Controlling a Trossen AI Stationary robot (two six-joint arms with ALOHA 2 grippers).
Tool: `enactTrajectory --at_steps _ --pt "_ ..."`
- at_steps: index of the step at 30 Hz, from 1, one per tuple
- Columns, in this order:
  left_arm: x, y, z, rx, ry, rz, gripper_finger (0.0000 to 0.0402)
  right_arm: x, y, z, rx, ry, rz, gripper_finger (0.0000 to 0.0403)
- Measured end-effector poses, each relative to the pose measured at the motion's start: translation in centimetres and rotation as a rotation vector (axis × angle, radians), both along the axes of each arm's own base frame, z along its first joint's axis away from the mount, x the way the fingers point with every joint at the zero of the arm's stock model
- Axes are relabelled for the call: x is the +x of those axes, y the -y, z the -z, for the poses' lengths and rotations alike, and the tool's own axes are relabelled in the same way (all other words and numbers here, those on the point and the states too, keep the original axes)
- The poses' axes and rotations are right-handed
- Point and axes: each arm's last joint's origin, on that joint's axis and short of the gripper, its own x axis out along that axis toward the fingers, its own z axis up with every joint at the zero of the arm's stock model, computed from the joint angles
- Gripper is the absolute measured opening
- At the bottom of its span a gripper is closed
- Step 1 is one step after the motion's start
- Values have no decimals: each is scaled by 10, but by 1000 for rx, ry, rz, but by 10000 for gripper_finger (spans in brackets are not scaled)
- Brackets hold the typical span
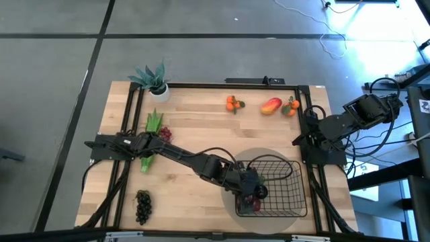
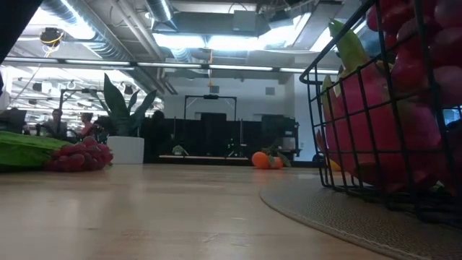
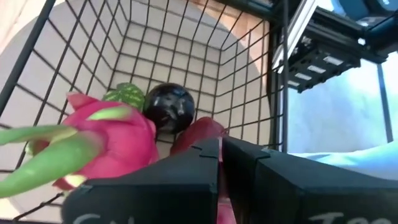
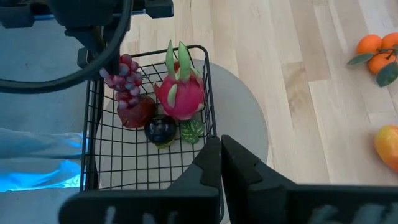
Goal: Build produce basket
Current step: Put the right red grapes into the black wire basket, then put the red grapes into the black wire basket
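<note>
Grapes in left tool, over basket

In the low view the basket is cut off at the right edge — the dragon fruit too; distant people — too small to make out.

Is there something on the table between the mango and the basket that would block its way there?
Nothing visible does. The mango lies at the table's far edge between two tangerine clusters, and only bare wood separates it from the basket. Inside, the dragon fruit and the left gripper fill one end; more produce lies beside them, and only the other end is free.
</note>
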Motion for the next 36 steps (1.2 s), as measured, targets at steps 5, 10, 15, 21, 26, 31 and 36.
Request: enactTrajectory --at_steps 5,10,15,21,26,31,36 --pt "0 -3 1 4 -15 -4 0 0 0 0 0 0 0 0" --pt "-1 -6 2 14 -34 -5 3 0 0 0 0 0 0 0" --pt "-1 -9 4 20 -50 -11 30 0 0 0 0 1 0 0" --pt "1 -15 4 20 -51 -23 75 0 0 0 0 0 0 0" --pt "3 -22 3 19 -50 -38 85 0 0 0 -1 0 -1 0" --pt "2 -27 -6 28 -28 -35 84 0 0 0 -2 1 -2 0" --pt "-6 -31 -20 52 -16 -53 81 0 0 0 -3 0 -3 0"
